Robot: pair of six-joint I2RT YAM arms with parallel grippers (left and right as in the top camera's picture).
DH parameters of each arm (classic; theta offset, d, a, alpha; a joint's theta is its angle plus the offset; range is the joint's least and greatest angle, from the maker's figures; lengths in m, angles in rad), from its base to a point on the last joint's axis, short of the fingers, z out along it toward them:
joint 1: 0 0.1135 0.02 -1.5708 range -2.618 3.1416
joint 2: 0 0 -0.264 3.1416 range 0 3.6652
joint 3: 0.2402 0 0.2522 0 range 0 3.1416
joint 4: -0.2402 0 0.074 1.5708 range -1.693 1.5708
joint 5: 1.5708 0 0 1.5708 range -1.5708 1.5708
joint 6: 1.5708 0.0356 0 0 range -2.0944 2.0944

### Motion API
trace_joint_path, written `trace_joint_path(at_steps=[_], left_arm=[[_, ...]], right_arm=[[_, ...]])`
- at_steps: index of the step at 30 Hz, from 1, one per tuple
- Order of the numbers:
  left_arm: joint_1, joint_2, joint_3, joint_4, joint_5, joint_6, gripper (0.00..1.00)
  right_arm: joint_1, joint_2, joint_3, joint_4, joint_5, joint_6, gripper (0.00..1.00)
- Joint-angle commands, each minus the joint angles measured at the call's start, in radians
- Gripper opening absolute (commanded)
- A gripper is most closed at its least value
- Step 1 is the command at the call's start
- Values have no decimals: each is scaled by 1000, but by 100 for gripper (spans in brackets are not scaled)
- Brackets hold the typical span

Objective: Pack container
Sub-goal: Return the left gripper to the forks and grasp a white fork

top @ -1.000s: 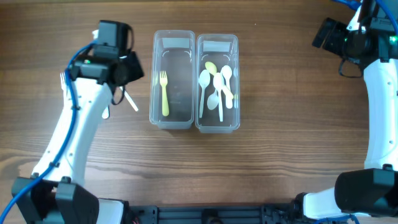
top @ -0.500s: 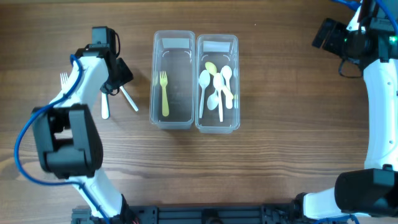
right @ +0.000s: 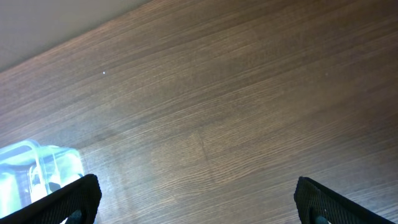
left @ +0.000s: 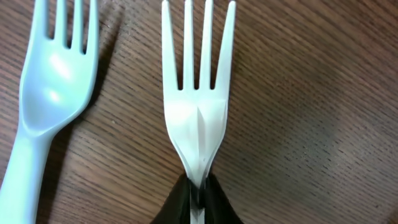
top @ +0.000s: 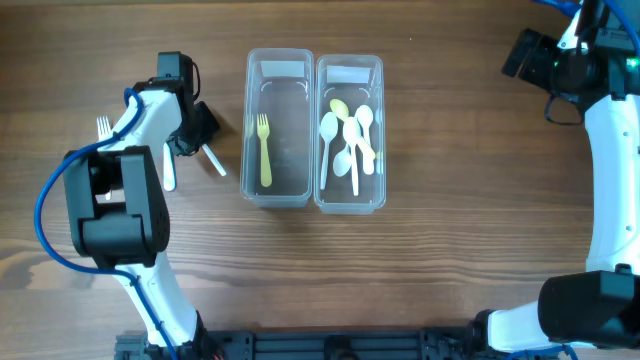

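Two clear containers stand side by side: the left container holds a yellow fork, the right container holds several white and yellow spoons. My left gripper is shut on the neck of a white fork that lies flat on the wood, tines pointing away. A second white fork lies just left of it. In the overhead view the left gripper is low, left of the containers, with a white handle sticking out beside it. My right gripper is open and empty.
The wooden table carries everything. White fork tines and another white handle show around the left arm. The right arm stands at the far right edge, its gripper raised at the back right, away from the containers.
My left gripper has closed on the white fork's neck, after shifting slightly right toward the containers. The right arm has not moved.
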Motion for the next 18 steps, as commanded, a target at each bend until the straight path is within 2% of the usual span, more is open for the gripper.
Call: trace_joint_path(at_steps=[1,5,10,14,18], left_arm=[[3,35,-2,-24,23,4,4],[9,-37,18,-69,15,6,4],[-1,-245,46,-103,15,8,4],[-57,-416,46,-102,16,105,4],[-185,-528,46,-102,16,217,4]], right_arm=[[1,4,6,0,13,13,100],[1,4,6,0,13,13,100],[1,4,6,0,13,13,100],[1,4,6,0,13,13,100],[1,4,6,0,13,13,100]])
